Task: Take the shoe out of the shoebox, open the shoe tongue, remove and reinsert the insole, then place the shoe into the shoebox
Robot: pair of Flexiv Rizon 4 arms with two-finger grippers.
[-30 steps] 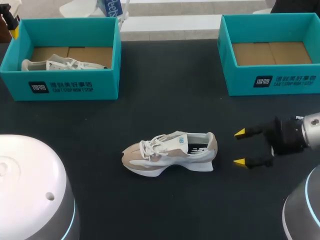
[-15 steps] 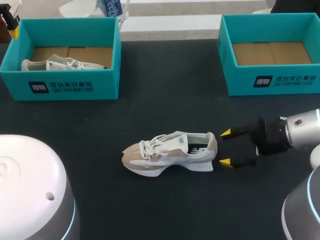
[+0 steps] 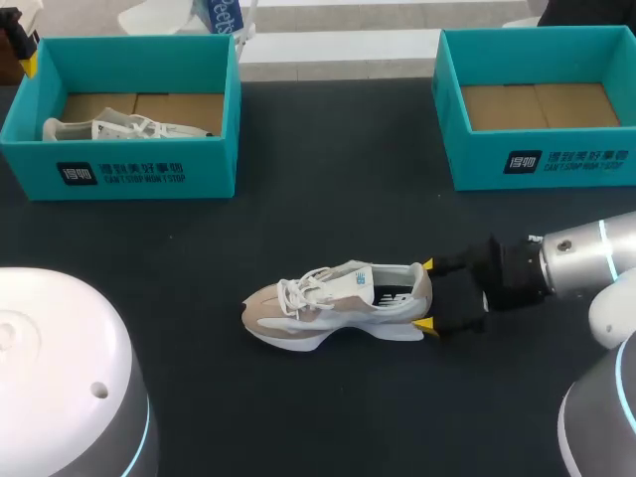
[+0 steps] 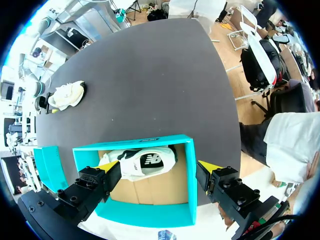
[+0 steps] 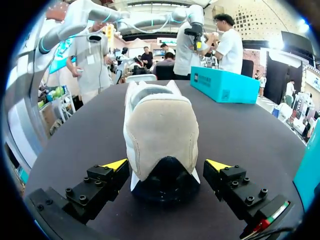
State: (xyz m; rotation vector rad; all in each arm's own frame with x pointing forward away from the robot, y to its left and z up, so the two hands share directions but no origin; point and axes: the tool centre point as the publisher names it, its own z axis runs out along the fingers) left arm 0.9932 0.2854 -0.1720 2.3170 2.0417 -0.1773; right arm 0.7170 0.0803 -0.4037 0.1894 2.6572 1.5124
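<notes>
Flanking heel of shoe (image 3: 328, 303), right claw (image 3: 427, 295) spread, left claw (image 4: 160, 166) spread above shoebox (image 4: 145, 216).

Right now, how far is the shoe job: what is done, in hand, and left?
Done: one shoe is out, lying on the table. In hand: the right gripper stands open around its heel, not yet shut. An insole shows inside; whether it was already taken out, I cannot tell. Left: at least boxing the shoe; the right shoebox is empty.

Left gripper (image 4: 160, 166), fingers wide apart, over teal shoebox (image 4: 150, 214); white shoe (image 4: 145, 162) inside; second shoe (image 4: 66, 95) well beyond
</notes>
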